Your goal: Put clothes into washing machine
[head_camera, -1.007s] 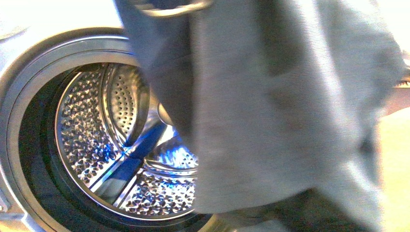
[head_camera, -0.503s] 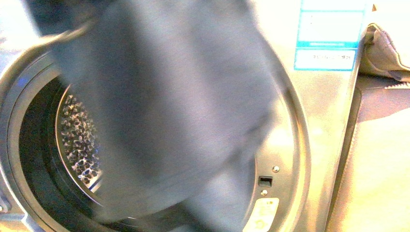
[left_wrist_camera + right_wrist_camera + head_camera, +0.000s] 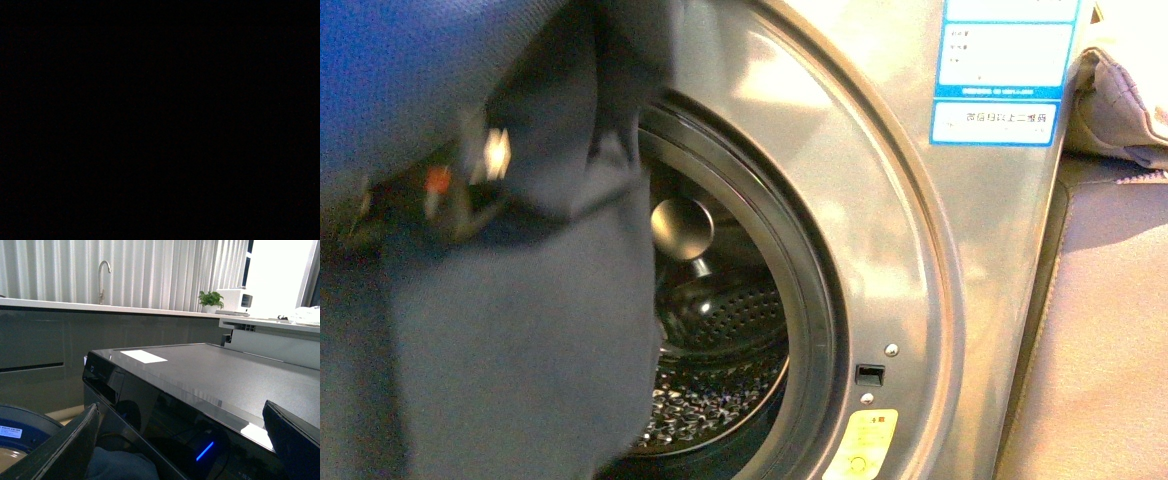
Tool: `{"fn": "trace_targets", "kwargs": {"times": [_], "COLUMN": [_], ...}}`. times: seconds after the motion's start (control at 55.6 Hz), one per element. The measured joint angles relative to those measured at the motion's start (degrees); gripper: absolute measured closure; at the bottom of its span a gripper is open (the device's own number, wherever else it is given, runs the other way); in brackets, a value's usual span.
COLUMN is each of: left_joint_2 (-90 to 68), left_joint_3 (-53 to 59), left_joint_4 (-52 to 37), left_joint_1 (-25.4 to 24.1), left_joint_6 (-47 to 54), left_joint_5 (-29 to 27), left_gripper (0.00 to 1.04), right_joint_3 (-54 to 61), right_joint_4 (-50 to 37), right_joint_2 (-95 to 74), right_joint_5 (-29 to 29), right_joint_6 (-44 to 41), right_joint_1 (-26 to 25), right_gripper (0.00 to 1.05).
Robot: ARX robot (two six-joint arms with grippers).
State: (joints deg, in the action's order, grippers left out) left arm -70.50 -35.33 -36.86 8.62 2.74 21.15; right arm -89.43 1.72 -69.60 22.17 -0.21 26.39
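Right tool (image 3: 181, 407) first: released, its two dark fingers (image 3: 60, 450) spread wide with nothing between them. It sits up by the top panel of the washing machine (image 3: 225, 370), looking across the lid. A scrap of blue fabric (image 3: 120, 465) shows below it, untouched by the fingers. We judge it to be part of the clothes but cannot confirm.

Left tool: we cannot tell its state. The left wrist view is dark, so nothing can be read from it. In the front view only some blurred hardware (image 3: 470, 172) with an orange and a white spot peeks out among the folds. It is probably that arm, with the grip hidden by cloth.

The clothes (image 3: 520, 330), dark navy and floppy, hang in a big bunch over the left part of the porthole, covering that side of the gasket (image 3: 815, 300). We cannot tell whether the lower part is past the gasket or just in front of it. The drum (image 3: 730, 320) showing to the right of the cloth is bare steel, with no garment lying in it.

Progress, our call: the porthole is open and the garment is at the mouth, not yet dropped in. Left to do: push it through the opening, let go, pull the arm out. The beige cloth (image 3: 1120, 100) beside the machine, near the blue-white label (image 3: 1000, 70), is not part of the job.
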Motion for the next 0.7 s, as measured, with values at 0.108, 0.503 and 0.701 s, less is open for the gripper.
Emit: {"fn": "trace_targets", "kwargs": {"times": [0.108,0.503,0.701], "left_joint_2": [-0.2,-6.6,-10.3], "left_joint_3": [0.1,4.7,5.2], "left_joint_4": [4.2,7.4,7.5], "left_joint_1": [0.1,0.4,0.1], "left_joint_6": [3.0,10.3,12.7], "left_joint_5": [1.2,-1.9,-2.7], "left_gripper": [0.95,0.95,0.95], "right_joint_3": [0.0,0.0,0.0], "right_joint_4": [0.0,0.0,0.0], "right_joint_2": [0.0,0.0,0.0], "right_joint_5": [0.0,0.0,0.0], "right_joint_6": [0.0,0.0,0.0], "right_joint_1": [0.0,0.0,0.0], "right_gripper": [0.08,0.08,0.08]}}
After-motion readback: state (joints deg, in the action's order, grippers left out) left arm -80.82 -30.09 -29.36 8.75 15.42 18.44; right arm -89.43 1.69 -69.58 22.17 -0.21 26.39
